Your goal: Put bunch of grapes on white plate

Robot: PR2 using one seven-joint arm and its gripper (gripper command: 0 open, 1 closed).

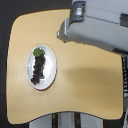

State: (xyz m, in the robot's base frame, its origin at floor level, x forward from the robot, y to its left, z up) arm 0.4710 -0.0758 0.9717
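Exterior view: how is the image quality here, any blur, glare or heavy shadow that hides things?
Exterior view: soft and low in detail overall; single grapes in the bunch of grapes merge into a dark mass on the white plate; lighting is even, no strong glare on the table; the arm is blurred and its gripper cannot be made out.

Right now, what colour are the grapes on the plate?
Dark purple-black, with a green leaf on top. The bunch of grapes shows in the exterior view.

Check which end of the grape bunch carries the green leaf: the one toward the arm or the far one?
The end toward the arm: the bunch of grapes lies on the white plate, green leaf at its top end, dark grapes trailing toward the table's near edge.
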